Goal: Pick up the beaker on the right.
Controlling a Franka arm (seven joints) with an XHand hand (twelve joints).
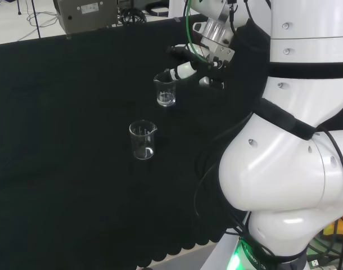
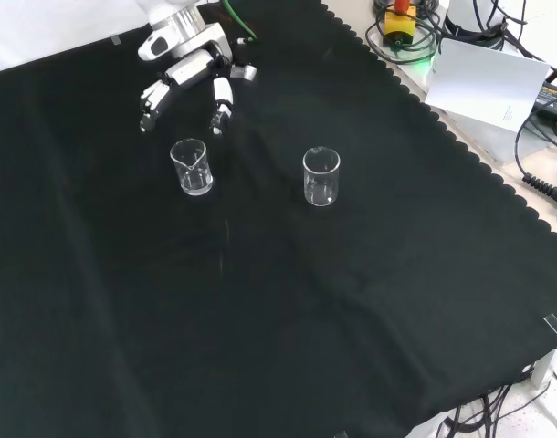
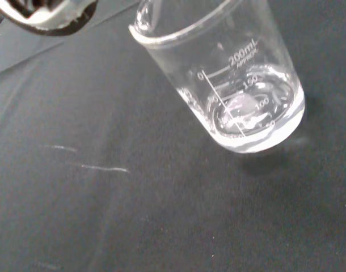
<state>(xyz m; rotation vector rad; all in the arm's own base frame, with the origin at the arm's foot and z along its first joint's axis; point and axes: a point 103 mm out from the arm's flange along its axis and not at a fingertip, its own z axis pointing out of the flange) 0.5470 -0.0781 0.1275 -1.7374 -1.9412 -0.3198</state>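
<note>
Two clear glass beakers stand upright on the black cloth. In the front view the hand [image 2: 193,66] hangs just behind the left beaker [image 2: 192,167], with its fingers [image 2: 222,102] spread and relaxed to both sides above the rim, not touching it. The other beaker [image 2: 320,176] stands apart to the right. In the head view the hand [image 1: 184,70] is right beside the farther beaker [image 1: 165,90], while the nearer beaker [image 1: 142,140] stands alone. The wrist view shows a graduated beaker [image 3: 230,85] close up, with a blurred part of the hand [image 3: 48,14] beside it. The hand is open and holds nothing.
The cloth's scalloped edge [image 2: 461,151] runs along the right of the front view, with a white sheet [image 2: 484,82] and cables [image 2: 543,182] beyond it. A grey equipment box [image 1: 84,14] stands past the far edge in the head view. The arm's white links [image 1: 284,157] fill the right.
</note>
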